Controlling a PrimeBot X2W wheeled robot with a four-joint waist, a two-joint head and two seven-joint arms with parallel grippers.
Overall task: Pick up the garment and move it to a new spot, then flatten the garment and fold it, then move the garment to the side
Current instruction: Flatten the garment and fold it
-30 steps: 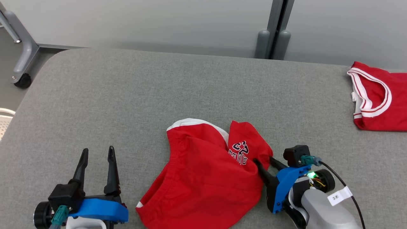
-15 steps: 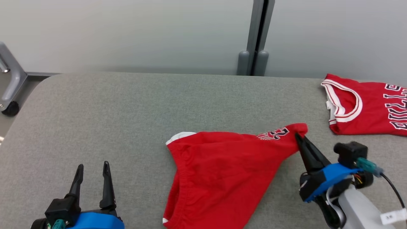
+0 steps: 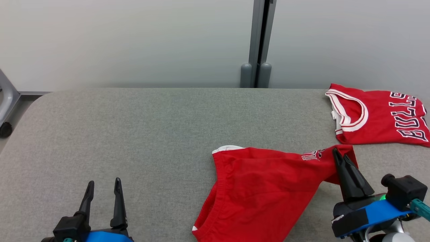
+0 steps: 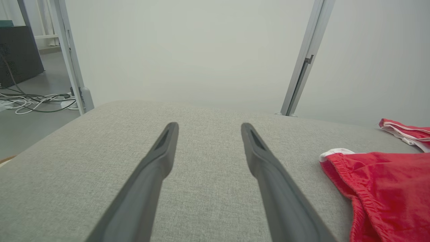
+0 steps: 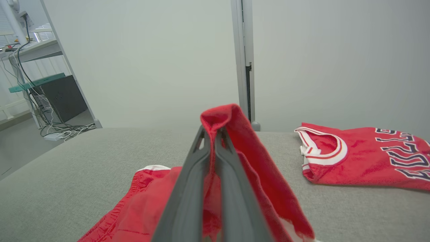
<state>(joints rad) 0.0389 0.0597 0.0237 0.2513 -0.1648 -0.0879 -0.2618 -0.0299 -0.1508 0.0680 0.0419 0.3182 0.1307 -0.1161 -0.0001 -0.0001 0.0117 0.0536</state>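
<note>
The garment [image 3: 262, 191] is a pair of red shorts with white trim, spread on the grey table [image 3: 134, 134] at centre right. My right gripper [image 3: 339, 158] is shut on its upper right corner, which is lifted and stretched. In the right wrist view the red cloth [image 5: 235, 134] is pinched between the two fingers and drapes over their tips. My left gripper [image 3: 103, 188] stands open at the lower left, well left of the shorts, with nothing between its fingers [image 4: 158, 161]. The shorts' waistband [image 4: 349, 181] appears at the right of the left wrist view.
A red jersey [image 3: 376, 116] with white collar trim and dark lettering lies at the table's far right, just beyond the held corner. A grey wall with a vertical post [image 3: 257, 43] stands behind the table. Cables [image 4: 37, 101] lie on the floor to the left.
My right gripper shut on the shorts' corner and pulled it up and to the right, stretching the cloth out. The head camera tilted up and turned right. The left gripper stayed open.
</note>
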